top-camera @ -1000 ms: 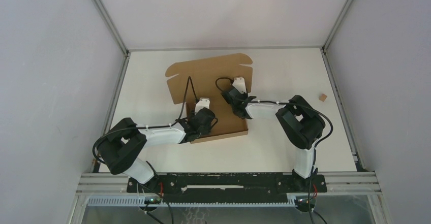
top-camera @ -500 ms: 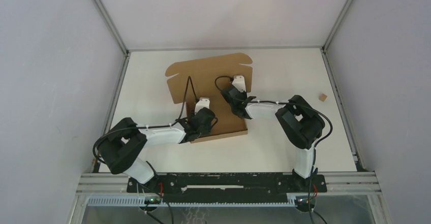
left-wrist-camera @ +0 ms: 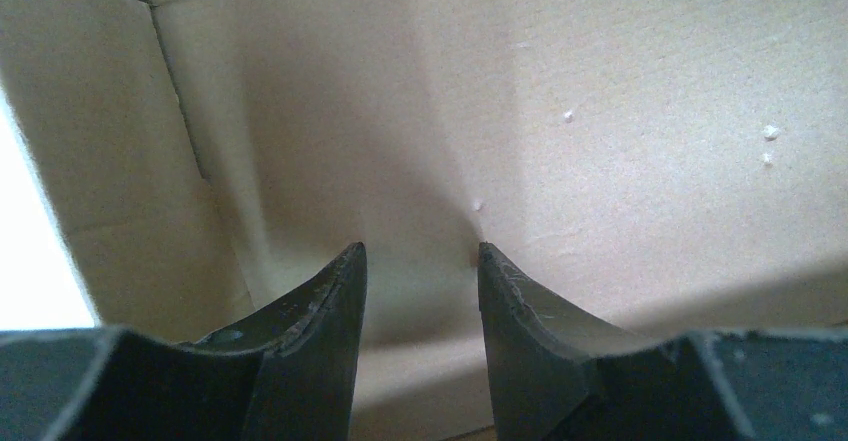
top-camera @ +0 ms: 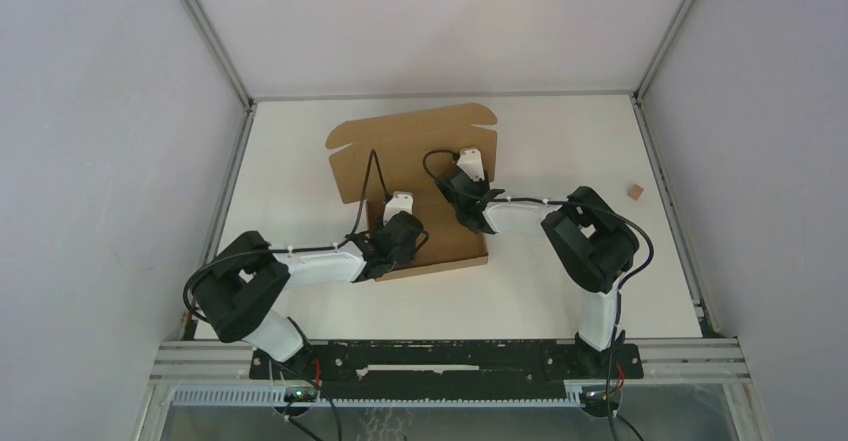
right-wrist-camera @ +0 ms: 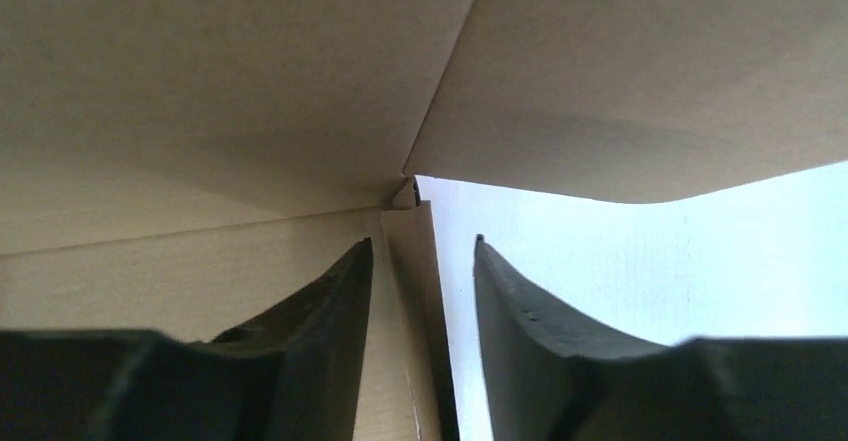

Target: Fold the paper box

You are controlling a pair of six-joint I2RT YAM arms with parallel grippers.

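The paper box [top-camera: 400,151] lies at mid table, its tray toward me and its big lid panel raised at the back. My left gripper [top-camera: 393,244] points down inside the tray. In the left wrist view it [left-wrist-camera: 420,253] is open and empty over the box's inner floor [left-wrist-camera: 620,141], near an inner corner. My right gripper [top-camera: 472,211] is at the tray's right wall. In the right wrist view it [right-wrist-camera: 422,246] is open, with the thin wall edge [right-wrist-camera: 410,261] standing between the fingers, close to the left finger [right-wrist-camera: 330,311].
A tiny brown cardboard scrap [top-camera: 634,191] lies at the far right of the white table [top-camera: 560,141]. Grey walls and metal rails enclose the table on three sides. White table surface [right-wrist-camera: 650,261] shows right of the box wall.
My right gripper has shifted very slightly toward the back. The left arm and the box look unchanged.
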